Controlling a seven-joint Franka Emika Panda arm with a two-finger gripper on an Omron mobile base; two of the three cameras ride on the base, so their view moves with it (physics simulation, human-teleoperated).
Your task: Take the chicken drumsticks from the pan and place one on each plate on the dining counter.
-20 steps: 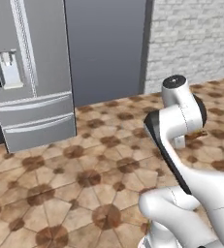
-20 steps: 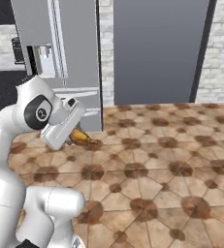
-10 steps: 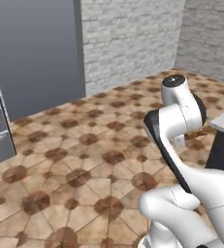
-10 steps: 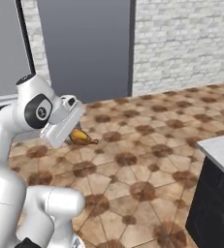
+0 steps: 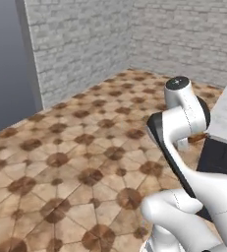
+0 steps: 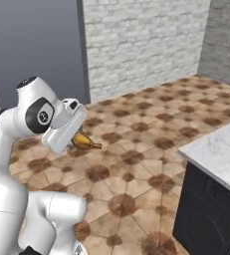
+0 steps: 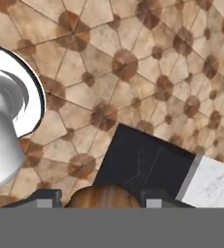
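Between the closed end effector's [image 7: 103,199] fingertips sits a gripped chicken drumstick [image 7: 104,197]; dining counter [image 6: 221,149] nearby.

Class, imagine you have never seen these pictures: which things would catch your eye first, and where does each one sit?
First comes the white arm filling the foreground, its gripper closed on a golden-brown chicken drumstick carried above the patterned tile floor. Next, the corner of the dining counter, a white marble slab on a dark base, enters at the right edge of both base views. Behind stand pale brick walls meeting in a corner.
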